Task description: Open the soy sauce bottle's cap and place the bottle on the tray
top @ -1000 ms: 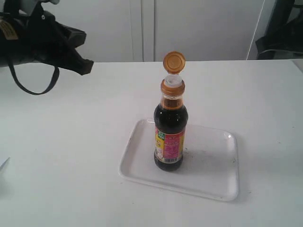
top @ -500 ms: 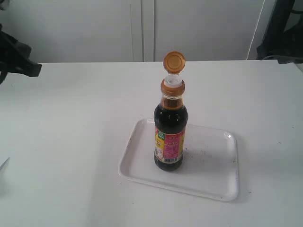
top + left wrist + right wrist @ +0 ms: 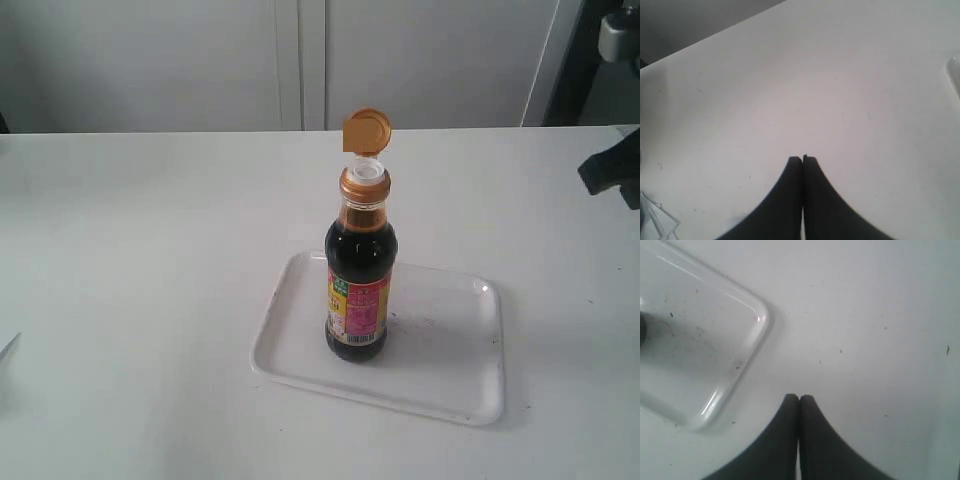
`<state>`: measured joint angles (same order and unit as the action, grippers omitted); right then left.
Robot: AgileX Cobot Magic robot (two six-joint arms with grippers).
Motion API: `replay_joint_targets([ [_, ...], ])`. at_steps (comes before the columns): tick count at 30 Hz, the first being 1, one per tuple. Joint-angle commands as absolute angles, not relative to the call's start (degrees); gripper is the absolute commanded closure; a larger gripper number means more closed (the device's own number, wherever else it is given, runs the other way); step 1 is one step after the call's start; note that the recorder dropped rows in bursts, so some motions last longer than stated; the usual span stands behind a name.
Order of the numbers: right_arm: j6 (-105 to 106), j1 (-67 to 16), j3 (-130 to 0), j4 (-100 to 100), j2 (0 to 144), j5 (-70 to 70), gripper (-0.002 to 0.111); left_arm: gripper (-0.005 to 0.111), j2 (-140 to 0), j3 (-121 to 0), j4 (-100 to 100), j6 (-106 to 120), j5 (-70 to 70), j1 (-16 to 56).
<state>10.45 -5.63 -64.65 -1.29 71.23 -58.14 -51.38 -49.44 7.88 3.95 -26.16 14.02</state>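
- The soy sauce bottle (image 3: 360, 285) stands upright on the tray (image 3: 440, 385), on the tray's left part, with its label turned toward the near edge of the desk (image 3: 150, 300).
- The cap (image 3: 367, 131) is flipped open and stands up on its hinge above the white spout (image 3: 366, 171), its inner face toward the camera.
- The tray lies flat on the desk, nearer the near edge than the far edge and slightly right of the middle; dark specks mark its floor.
- Left gripper (image 3: 802, 159): the exterior view does not show it. In the left wrist view its two dark fingers (image 3: 790, 190) are pressed together at the tips with nothing between them, poised over bare desk, with a rounded corner of the tray just entering that picture.
- Right gripper (image 3: 799, 398): its two dark fingers (image 3: 812, 435) likewise meet at the tips and hold nothing. They hang above bare desk just beside a rounded corner of the tray, apart from it.
- In the exterior view only a dark part of the right arm (image 3: 612, 170) shows, at the right edge of the desk toward its far right corner, well apart from the bottle.
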Motion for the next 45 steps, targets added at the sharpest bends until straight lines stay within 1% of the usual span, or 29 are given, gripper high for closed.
replay_joint_targets([
  [1, 10.94, -5.17, -59.2, -1.32, 63.14, -49.4, 0.108, 0.107, -45.87, -43.26, 7.75, 2.09, -20.34, 13.83],
  [12, 10.94, -5.17, -44.05, 2.83, 46.99, -23.99, 0.108, 0.107, -34.28, -33.32, 7.75, 1.2, -10.31, 13.83],
  [26, 10.94, -5.17, -30.06, 2.98, 32.2, -4.37, 0.108, 0.107, -19.67, -23.34, 7.75, 0.0, -3.33, 13.83],
  [34, 8.73, -5.17, -22.85, 2.98, 27.32, 2.26, 0.108, 0.107, -13.53, -19.54, 7.75, -0.66, -0.52, 13.83],
  [39, 7.2, -5.17, -19.32, 2.98, 24.08, 6.24, 0.108, 0.107, -10.14, -19.38, 7.75, -6.33, -4.0, 13.83],
  [45, 7.07, -5.17, -16.22, 2.98, 20.62, 7.52, 0.108, 0.107, -5.21, -17.71, 7.75, -6.32, -4.77, 13.83],
])
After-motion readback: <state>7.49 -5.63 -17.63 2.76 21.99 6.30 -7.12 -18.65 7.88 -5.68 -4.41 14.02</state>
